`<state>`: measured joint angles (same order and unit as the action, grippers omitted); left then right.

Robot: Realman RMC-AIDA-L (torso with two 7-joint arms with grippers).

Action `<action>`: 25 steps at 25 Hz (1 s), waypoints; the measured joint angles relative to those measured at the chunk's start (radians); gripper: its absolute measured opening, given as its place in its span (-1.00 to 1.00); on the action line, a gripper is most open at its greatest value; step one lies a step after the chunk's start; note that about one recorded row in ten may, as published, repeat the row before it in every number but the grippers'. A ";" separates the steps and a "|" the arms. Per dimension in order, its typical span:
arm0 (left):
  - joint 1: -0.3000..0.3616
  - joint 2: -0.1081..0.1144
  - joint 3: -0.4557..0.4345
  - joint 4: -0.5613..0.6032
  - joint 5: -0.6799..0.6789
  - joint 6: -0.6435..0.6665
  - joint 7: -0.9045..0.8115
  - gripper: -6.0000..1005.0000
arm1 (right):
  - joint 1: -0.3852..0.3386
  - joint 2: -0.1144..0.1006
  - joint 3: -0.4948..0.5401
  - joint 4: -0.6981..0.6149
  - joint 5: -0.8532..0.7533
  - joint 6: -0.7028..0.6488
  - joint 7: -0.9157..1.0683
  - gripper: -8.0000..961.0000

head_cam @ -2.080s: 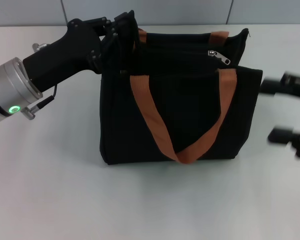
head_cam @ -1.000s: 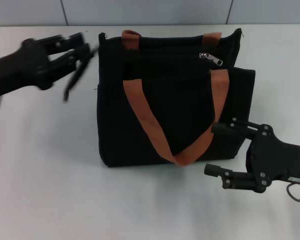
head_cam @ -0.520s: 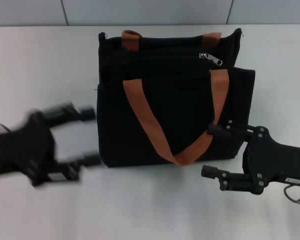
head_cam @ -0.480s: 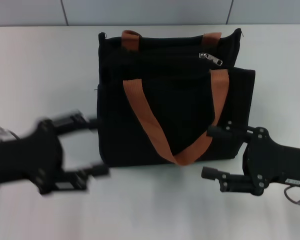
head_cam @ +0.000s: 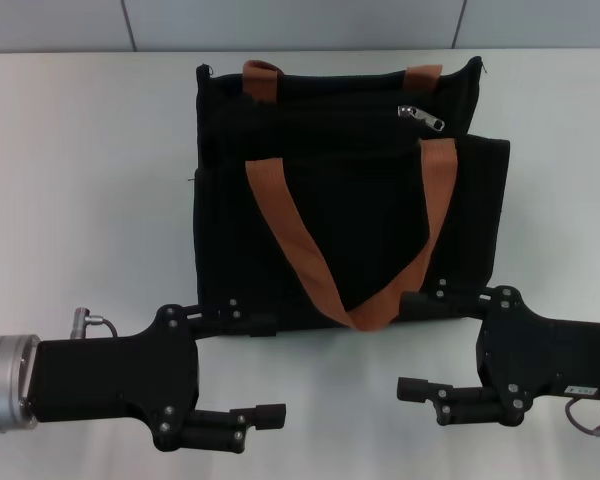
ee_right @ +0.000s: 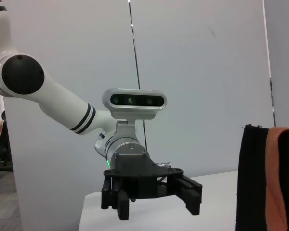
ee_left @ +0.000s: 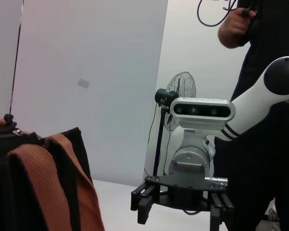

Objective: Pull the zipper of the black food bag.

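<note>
Two grippers sit low on the white table (head_cam: 80, 180), fingers spread wide and holding nothing — the left gripper (head_cam: 255, 370) just short of the black food bag (head_cam: 345, 200) at its near left corner, the right gripper (head_cam: 415, 345) at its near right corner. The upper finger (head_cam: 242, 322) of the left one lies right at the bag's bottom edge. Well beyond both sets of fingers, on the far top edge of the bag, rests the zipper (head_cam: 423, 115) near the right end of its track, by the orange-brown straps (head_cam: 290, 235).
</note>
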<state>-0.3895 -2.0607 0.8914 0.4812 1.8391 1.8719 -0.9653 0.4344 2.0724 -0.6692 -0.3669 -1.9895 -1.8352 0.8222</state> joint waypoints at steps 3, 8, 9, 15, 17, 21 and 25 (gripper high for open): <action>-0.001 0.002 0.001 0.007 0.002 0.000 0.001 0.65 | 0.000 0.003 -0.007 -0.003 0.000 0.000 0.000 0.67; -0.012 0.011 0.003 0.007 0.004 -0.001 -0.006 0.65 | 0.001 0.003 -0.012 -0.004 0.000 0.002 -0.007 0.67; -0.012 0.011 0.003 0.007 0.004 -0.001 -0.006 0.65 | 0.001 0.003 -0.012 -0.004 0.000 0.002 -0.007 0.67; -0.017 0.013 0.004 0.007 0.005 -0.003 -0.008 0.65 | 0.001 0.003 -0.020 -0.004 0.000 0.003 -0.008 0.67; -0.018 0.013 0.004 0.008 0.005 -0.006 -0.017 0.65 | 0.001 0.003 -0.022 -0.003 0.000 0.003 -0.009 0.67; -0.018 0.014 0.004 0.005 0.005 -0.008 -0.021 0.65 | 0.001 0.003 -0.023 -0.004 -0.007 0.005 -0.010 0.67; -0.019 0.015 0.004 0.007 0.005 -0.008 -0.021 0.65 | 0.001 0.003 -0.023 -0.004 -0.009 0.002 -0.010 0.67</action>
<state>-0.4080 -2.0462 0.8959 0.4886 1.8438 1.8636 -0.9864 0.4356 2.0754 -0.6925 -0.3712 -1.9981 -1.8332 0.8119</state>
